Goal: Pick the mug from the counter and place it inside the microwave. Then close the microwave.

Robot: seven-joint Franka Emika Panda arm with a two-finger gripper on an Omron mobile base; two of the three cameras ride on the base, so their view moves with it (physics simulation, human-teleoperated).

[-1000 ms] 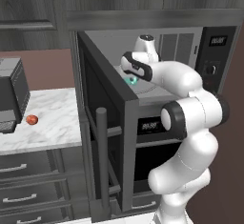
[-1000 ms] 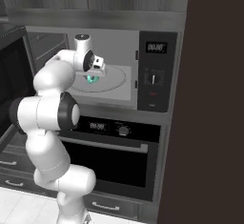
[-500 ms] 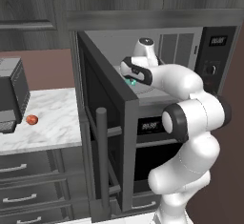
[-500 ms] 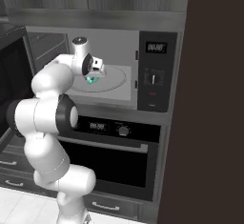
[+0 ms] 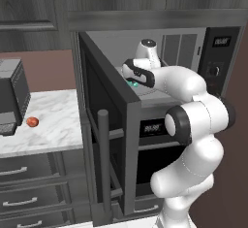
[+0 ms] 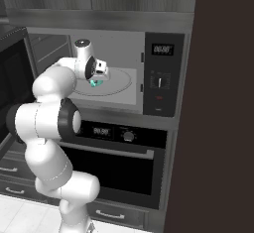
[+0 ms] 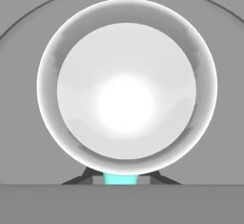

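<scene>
The gripper (image 6: 95, 80) has moved a little lower inside the microwave (image 6: 163, 73) than a second ago, and it holds the mug (image 7: 126, 89) over the turntable (image 6: 121, 81), near its middle. In the hand view the white inside of the mug is directly under the camera, with a teal part between the dark fingers (image 7: 76, 180), so the fingers are closed on the mug. I judge that the mug can soon be set down and released; afterwards the open door (image 5: 104, 125), left of the microwave, must be closed.

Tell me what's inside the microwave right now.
The gripper holds the teal mug over the round turntable inside the microwave. The arm covers whether the mug's base touches the turntable.
</scene>
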